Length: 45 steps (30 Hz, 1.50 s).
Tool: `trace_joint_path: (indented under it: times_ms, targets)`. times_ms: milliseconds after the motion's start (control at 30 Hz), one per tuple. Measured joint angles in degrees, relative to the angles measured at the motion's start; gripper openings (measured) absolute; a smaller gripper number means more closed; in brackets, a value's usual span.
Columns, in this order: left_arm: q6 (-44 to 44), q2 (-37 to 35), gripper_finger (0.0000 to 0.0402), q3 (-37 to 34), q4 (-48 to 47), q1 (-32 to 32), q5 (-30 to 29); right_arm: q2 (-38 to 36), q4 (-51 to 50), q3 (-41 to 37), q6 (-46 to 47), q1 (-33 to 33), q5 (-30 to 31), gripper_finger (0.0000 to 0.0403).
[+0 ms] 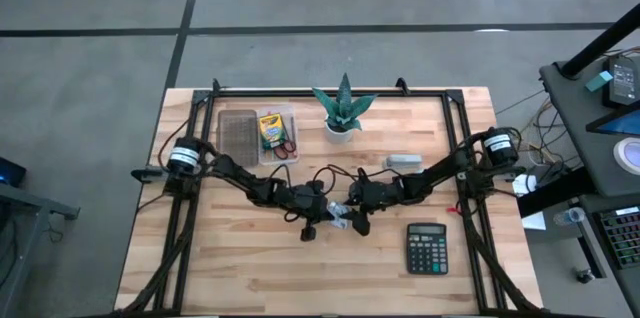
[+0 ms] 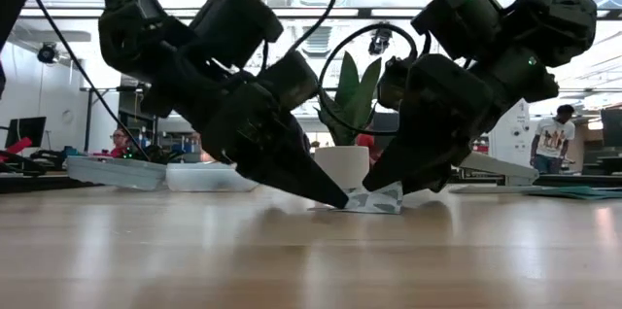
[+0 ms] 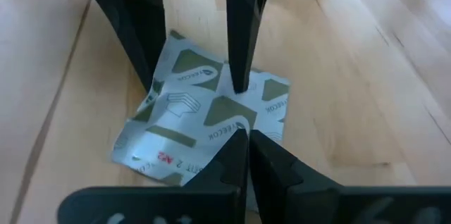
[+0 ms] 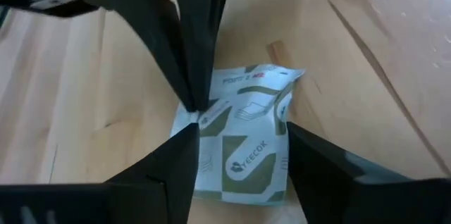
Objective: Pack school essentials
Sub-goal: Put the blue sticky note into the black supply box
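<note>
Your wooden counter (image 1: pixel 240 268) fills the lower middle of the high view, and both dark arms meet near its middle.

Your left tool (image 3: pixel 244 138) is clenched tight, its two fingers pressed together with no gap. Its tip rests on one edge of a small silver and olive packet (image 3: pixel 204 122) that lies flat on the counter. In the low view the left tool (image 2: pixel 330 195) points down to the packet (image 2: pixel 374 200) at a slant.

Your right tool (image 4: pixel 239 143) is closing, its fingers about half open on either side of the same packet (image 4: pixel 243 150). One finger is just beside each side of it. You cannot tell whether they touch it. In the low view the right tool (image 2: pixel 384 183) leans in from the other side, so the two tools nearly meet over the packet.

A clear plastic tray (image 1: pixel 240 138) sits at the far left part of the counter. One half looks bare. The other half holds a yellow-green crayon box (image 1: pixel 270 128) and red-handled scissors (image 1: pixel 287 147) beside it.

A green spiky plant (image 1: pixel 343 108) in a white pot stands just right of the tray. A black calculator (image 1: pixel 426 248) lies near the right front. A small grey eraser-like block (image 1: pixel 403 162) lies by the right arm.
</note>
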Motion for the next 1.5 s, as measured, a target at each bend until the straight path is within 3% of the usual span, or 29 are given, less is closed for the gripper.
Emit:
trace_joint_path:
  times_ms: [167,433,700,1000,1233,1500]
  targets:
    - [-1.15,0.35,0.0000,0.05,0.30,0.03,-0.76,0.14,-0.08,0.28,0.13,-0.05,0.17,0.0142]
    - [-1.15,0.15,0.0000,-0.01,0.27,0.09,-1.30,-0.03,0.10,0.28,0.99,-0.02,-0.34,0.0019]
    - [-1.14,-2.53,0.0000,-0.34,-3.12,0.02,-1.08,-0.77,-0.74,0.28,0.64,-0.02,-0.19,0.0011]
    - [3.82,-21.03,0.0000,-3.28,-17.44,-0.15,-2.62,-7.03,-5.59,0.49,-3.39,-0.08,3.06,0.0009]
    - [16.38,-39.88,0.0000,-8.40,-16.90,-0.85,-15.25,-12.28,-22.40,8.10,-10.51,-1.08,9.75,0.0009]
    - [17.93,-55.42,0.0000,-16.61,-13.92,-0.76,-31.02,-10.25,-36.08,21.26,-22.13,-4.49,11.95,0.0009]
